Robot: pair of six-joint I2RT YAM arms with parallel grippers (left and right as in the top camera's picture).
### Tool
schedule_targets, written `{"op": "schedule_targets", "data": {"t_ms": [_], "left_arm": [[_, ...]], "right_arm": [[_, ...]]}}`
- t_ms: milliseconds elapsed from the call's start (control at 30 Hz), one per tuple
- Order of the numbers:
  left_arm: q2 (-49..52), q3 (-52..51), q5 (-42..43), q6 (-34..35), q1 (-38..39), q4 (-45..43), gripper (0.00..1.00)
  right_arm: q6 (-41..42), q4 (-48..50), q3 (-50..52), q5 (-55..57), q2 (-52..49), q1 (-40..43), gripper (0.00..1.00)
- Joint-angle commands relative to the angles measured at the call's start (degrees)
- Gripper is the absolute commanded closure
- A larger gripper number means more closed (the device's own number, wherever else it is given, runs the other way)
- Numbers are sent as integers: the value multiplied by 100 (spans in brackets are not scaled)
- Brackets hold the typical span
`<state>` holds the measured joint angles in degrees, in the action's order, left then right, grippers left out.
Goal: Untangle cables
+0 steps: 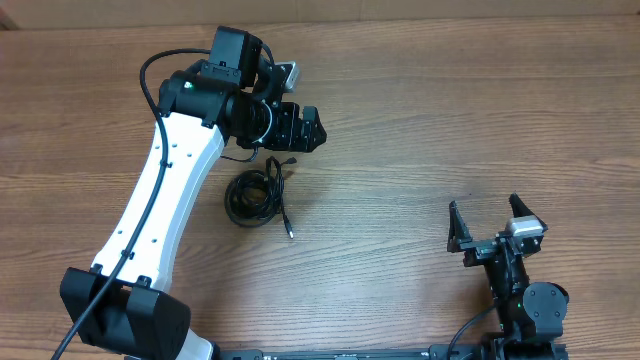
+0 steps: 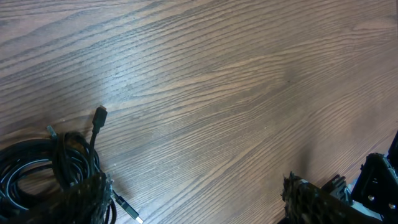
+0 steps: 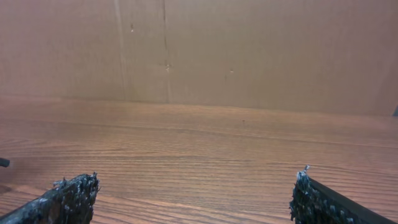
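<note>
A wooden table fills the view, and the white left arm reaches in from 7 o'clock. The left gripper is spread wide and empty, and the right gripper, at 4 o'clock, is also wide open and holds nothing. The cables lie in a small black coil just at 7 o'clock of the left gripper.

Left arm is stretching from the near-left corner of the table toward its far edge, left gripper hanging with jaws spread, holding nothing. Right gripper is sitting by the near-right corner, 2 fingers gaping wide.
</note>
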<state>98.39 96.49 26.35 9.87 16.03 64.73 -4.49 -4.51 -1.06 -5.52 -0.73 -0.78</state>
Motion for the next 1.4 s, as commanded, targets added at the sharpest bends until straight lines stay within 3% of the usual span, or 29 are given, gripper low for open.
{"op": "schedule_targets", "data": {"t_ms": [0, 167, 867, 967, 1133, 1267, 1367], "left_arm": [[13, 140, 55, -33, 13, -17, 10], [13, 140, 59, -4, 17, 199, 12], [13, 140, -162, -46, 17, 225, 6], [22, 138, -503, 295, 17, 236, 7], [72, 133, -1884, 1228, 17, 398, 7], [179, 61, -1878, 1130, 20, 553, 25], [330, -87, -1661, 1073, 85, 789, 24]], "right_arm": [[15, 20, 57, 52, 57, 15, 0], [15, 20, 57, 52, 57, 15, 0], [15, 20, 57, 52, 57, 15, 0], [15, 20, 57, 52, 57, 15, 0], [15, 20, 57, 52, 57, 15, 0], [15, 20, 57, 52, 57, 15, 0], [15, 20, 57, 52, 57, 15, 0]]}}
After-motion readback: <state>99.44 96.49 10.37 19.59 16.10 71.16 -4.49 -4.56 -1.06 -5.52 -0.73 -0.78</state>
